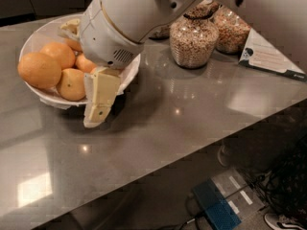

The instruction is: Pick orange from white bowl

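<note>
Grey counter. Bulky arm covers right half of white bowl. Two grain jars at rear right. Orange at bowl's left. Smaller oranges separate it from gripper at front rim; grip wide open.

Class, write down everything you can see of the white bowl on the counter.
The white bowl is wide, shallow and round, lined with crinkled white paper. It stands upright on the grey counter, back left, holding a pile of oranges, the largest orange at its left. The gripper hangs before its near right rim, and the arm hides its right side.
</note>
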### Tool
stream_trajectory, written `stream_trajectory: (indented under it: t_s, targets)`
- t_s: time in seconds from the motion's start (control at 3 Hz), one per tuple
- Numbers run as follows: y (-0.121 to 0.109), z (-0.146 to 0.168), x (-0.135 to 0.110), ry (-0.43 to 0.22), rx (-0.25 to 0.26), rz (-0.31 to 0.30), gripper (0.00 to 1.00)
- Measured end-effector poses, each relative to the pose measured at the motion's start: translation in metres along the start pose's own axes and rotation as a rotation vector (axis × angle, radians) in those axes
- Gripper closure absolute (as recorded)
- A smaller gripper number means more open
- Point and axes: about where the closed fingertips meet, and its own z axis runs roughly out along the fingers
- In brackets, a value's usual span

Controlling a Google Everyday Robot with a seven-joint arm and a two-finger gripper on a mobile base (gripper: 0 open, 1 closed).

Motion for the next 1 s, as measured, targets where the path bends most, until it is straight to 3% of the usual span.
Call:
stream_trajectory:
  t_s: [0.33,0.67,1.0]
  targets:
    - [-0.014,0.013,-0.007,-0.003,-0.006,-0.034,0.0]
    - [-0.048,0.03,0.014,0.082,0.009,-0.051,0.0]
    - [-0.048,0.031,0.015,0.093,0.01,-0.051,0.0]
